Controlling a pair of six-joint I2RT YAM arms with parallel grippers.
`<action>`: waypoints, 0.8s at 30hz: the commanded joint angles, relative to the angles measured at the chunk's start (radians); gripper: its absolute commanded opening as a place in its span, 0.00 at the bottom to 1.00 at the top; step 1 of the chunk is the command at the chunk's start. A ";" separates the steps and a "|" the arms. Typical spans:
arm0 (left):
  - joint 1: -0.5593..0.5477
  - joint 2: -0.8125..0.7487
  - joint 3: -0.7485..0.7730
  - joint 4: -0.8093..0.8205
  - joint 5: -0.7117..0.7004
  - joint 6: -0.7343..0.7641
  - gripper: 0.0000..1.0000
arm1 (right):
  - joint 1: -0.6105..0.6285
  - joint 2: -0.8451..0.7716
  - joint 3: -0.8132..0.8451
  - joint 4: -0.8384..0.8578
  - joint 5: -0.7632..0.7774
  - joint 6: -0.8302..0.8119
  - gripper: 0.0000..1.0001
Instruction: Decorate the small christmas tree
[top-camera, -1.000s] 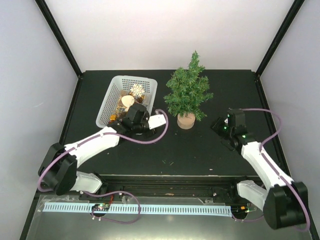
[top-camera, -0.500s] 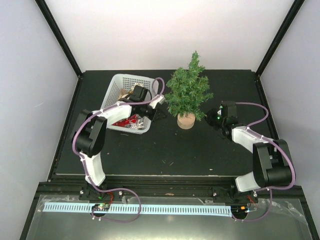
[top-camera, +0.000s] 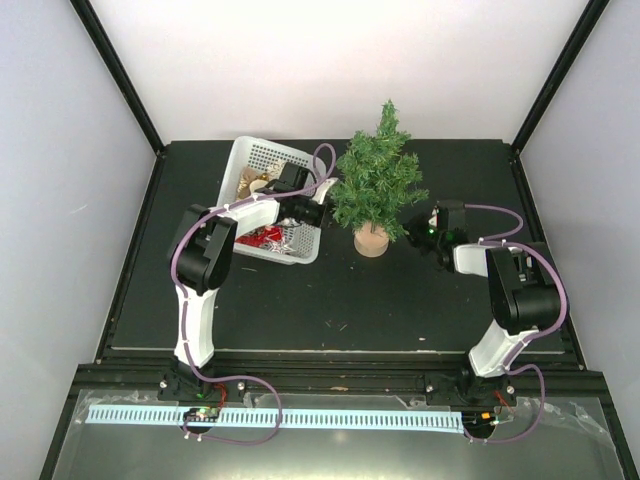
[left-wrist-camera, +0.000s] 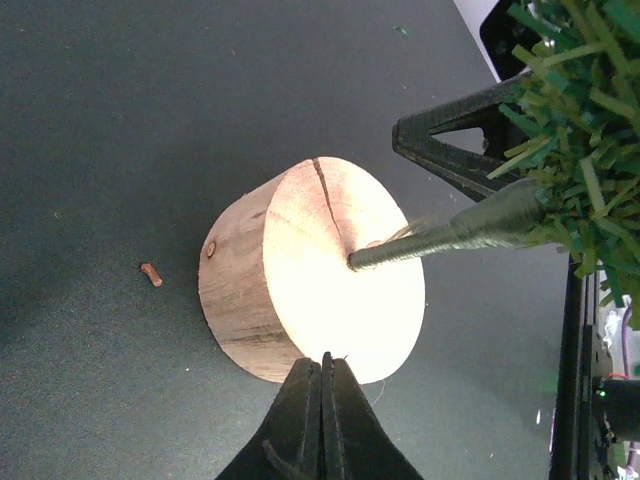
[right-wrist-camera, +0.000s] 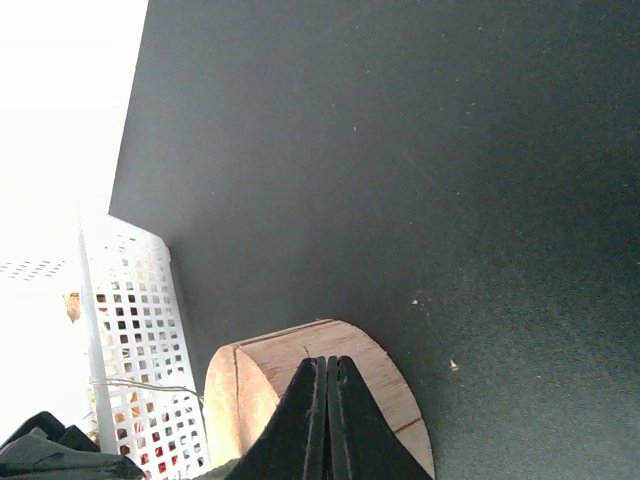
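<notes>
Green needles fill the middle of the overhead view. The small christmas tree (top-camera: 377, 185) stands upright on its wooden base (top-camera: 371, 241) toward the back of the bench (top-camera: 300, 310). A white basket (top-camera: 268, 155) holding ornaments (top-camera: 262, 238) sits just to its left. No ornament shows on the branches. The left pincer (top-camera: 325, 213) sits between the basket and the tree, and the right pincer (top-camera: 412, 236) is low on the other side of the base.

From the left wrist, the fingers are pressed together with nothing visible between them, their tips just short of the base's rim. The stem (left-wrist-camera: 450, 230) rises from the middle of the disc, and a small brown crumb (left-wrist-camera: 150, 273) lies on the bench nearby.

From the right wrist, that pincer is likewise clenched and empty as far as can be seen. Its tips point at the base, with the basket beyond.

Judged from this, decorating has hardly begun: neither pincer carries anything and the tree looks bare. The next move likely calls for one pincer to draw back from the base, release its fingers and reach into the basket for one ornament. It would then bring the ornament to a branch without knocking the light tree over.
</notes>
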 joint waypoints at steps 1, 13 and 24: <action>-0.003 -0.009 0.001 0.015 -0.015 -0.009 0.02 | -0.004 -0.003 0.025 0.054 -0.024 -0.004 0.01; 0.066 -0.098 -0.108 -0.015 -0.051 0.075 0.02 | -0.005 -0.016 -0.004 0.049 -0.028 -0.024 0.01; 0.137 -0.140 -0.162 -0.035 -0.079 0.134 0.02 | -0.009 -0.008 -0.016 0.047 -0.031 -0.034 0.01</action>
